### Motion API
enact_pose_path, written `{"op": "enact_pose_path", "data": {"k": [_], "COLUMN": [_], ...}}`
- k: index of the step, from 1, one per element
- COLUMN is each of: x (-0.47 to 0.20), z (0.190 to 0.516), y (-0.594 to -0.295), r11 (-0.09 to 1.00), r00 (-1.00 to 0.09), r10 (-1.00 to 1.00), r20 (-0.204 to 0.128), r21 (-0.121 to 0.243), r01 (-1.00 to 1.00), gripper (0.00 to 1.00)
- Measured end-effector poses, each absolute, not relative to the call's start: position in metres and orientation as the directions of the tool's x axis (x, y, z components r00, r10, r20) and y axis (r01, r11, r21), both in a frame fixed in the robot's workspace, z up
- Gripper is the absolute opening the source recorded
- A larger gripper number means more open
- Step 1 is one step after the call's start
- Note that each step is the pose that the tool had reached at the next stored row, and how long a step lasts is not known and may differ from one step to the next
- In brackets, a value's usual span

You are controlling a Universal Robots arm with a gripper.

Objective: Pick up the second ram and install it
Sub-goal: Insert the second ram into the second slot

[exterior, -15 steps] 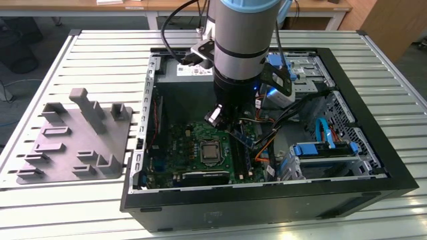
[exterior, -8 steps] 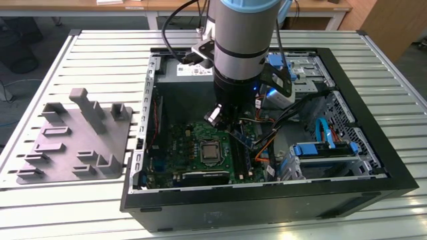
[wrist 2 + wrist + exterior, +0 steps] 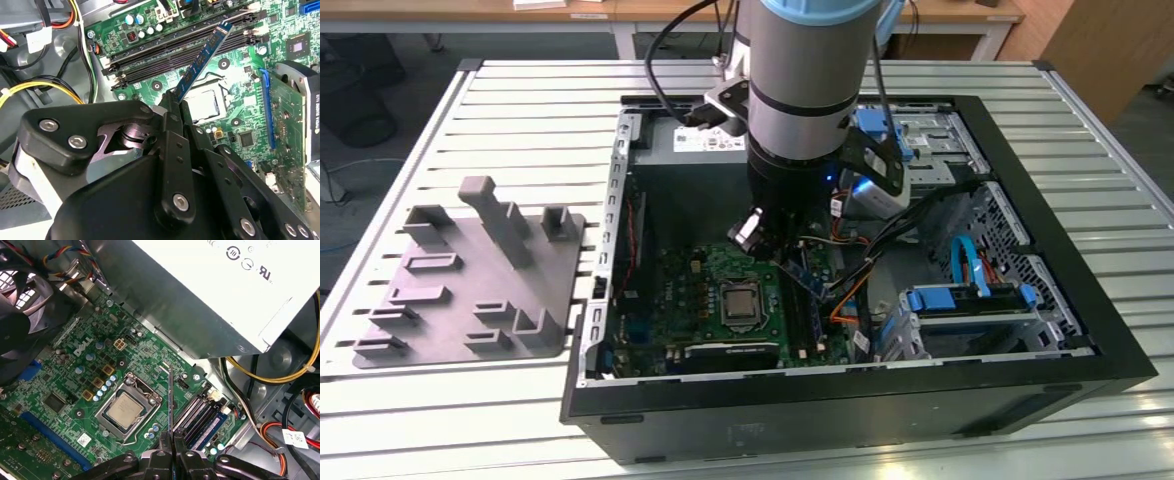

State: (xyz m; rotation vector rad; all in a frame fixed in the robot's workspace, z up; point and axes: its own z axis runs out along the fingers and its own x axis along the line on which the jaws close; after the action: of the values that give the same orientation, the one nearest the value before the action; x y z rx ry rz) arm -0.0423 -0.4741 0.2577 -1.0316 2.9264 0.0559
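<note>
The second ram [image 3: 202,57] is a narrow blue-green stick pinched at one end by my gripper [image 3: 176,102], which is shut on it. The stick hangs tilted above the green motherboard [image 3: 235,70], over the area between the processor socket [image 3: 202,102] and the long black memory slots [image 3: 185,45]. In the first wrist view the ram [image 3: 170,400] shows edge-on, rising from my gripper [image 3: 172,442] next to the slots [image 3: 200,415]. In the exterior view my gripper [image 3: 781,252] is down inside the open computer case [image 3: 854,400], holding the ram [image 3: 803,280] over the motherboard [image 3: 707,300].
A grey moulded fixture [image 3: 467,280] lies on the slatted table at the exterior view's left. Inside the case are a power supply [image 3: 215,290], yellow and orange cables [image 3: 35,90], a card standing on edge [image 3: 287,125], a fan [image 3: 20,315] and blue drive bays [image 3: 961,300].
</note>
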Motion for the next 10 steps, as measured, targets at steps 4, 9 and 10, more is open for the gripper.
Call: {"op": "enact_pose_path", "data": {"k": [4, 9, 10], "x": [-0.0423, -0.0422, -0.0422], "z": [0.2576, 0.2573, 0.2573], "y": [-0.4741, -0.4741, -0.4741], "r11": [0.787, 0.837, 0.844], "r00": [-0.787, -0.837, -0.843], "r10": [-0.615, -0.545, -0.535], "r20": [-0.048, -0.048, -0.048], "r21": [0.021, 0.021, 0.021], "r01": [-0.616, -0.546, -0.536], "gripper": [0.14, 0.14, 0.14]}}
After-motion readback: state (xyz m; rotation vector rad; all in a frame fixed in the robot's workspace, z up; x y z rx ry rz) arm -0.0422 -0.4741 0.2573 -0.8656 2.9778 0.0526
